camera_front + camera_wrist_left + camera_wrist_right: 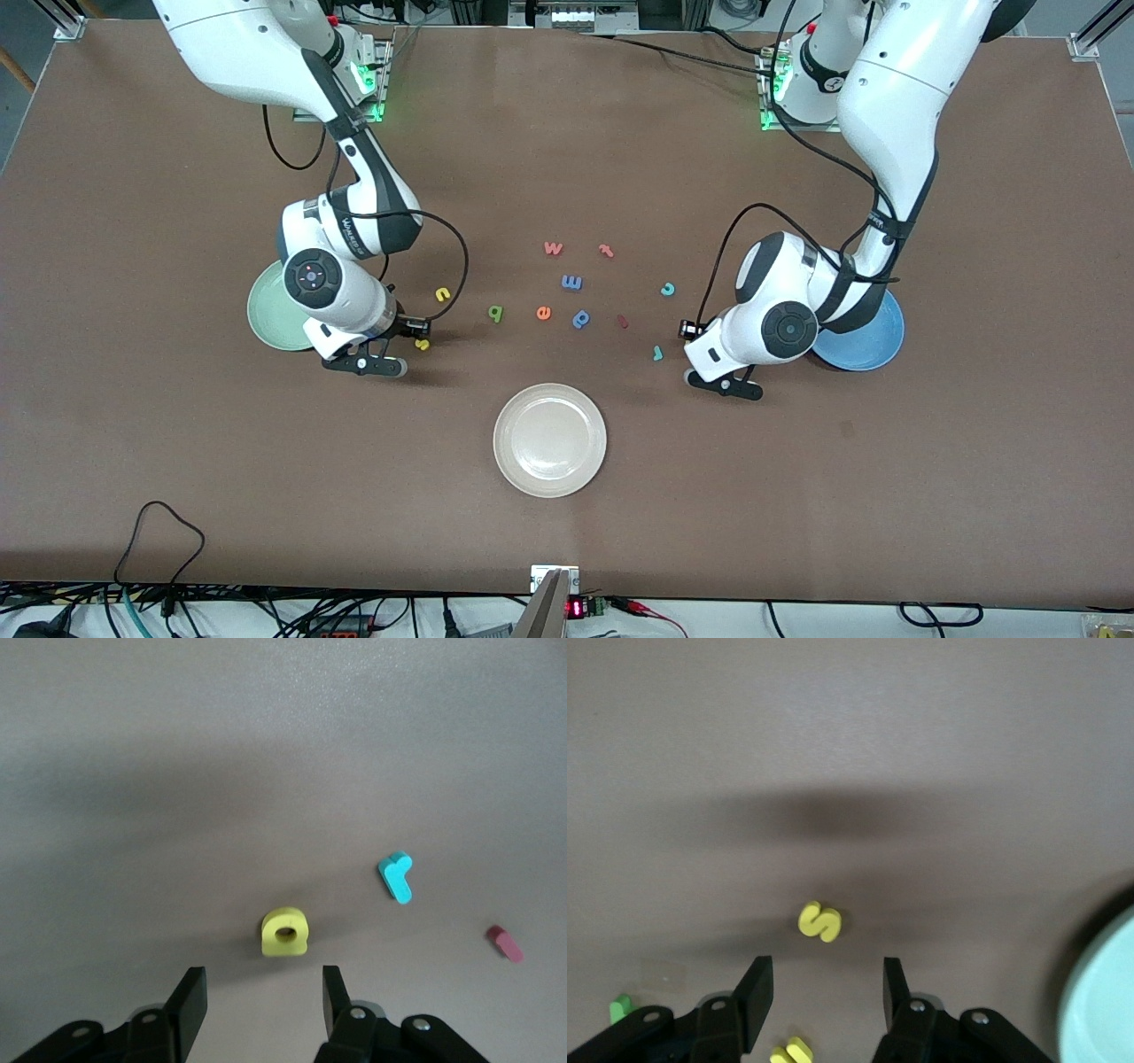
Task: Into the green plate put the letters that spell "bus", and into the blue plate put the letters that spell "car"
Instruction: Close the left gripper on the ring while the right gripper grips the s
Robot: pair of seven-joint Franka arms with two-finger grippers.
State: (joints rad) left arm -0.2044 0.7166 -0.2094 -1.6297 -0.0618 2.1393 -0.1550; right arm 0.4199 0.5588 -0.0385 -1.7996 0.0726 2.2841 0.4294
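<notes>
Right gripper (822, 992) is hanging low over the yellow "s" (819, 922), fingers (755, 988) spread apart and gripping nothing, probably lining up a pinch. The "s" is lying flat on the table just beside the green plate (266, 315), toward the right arm's end. Left gripper (262, 997) is doing likewise over the yellow "a" (284, 932) (thick, one hole), jaws parted and empty, near the blue plate (877, 350).

Table (177, 443) — brown, matt, faintly textured; foam letters, such as the yellow "a" (284, 932), matt and soft-edged; cream-white plate (549, 440) — smooth, glossy; arm shells glossy white plastic.
</notes>
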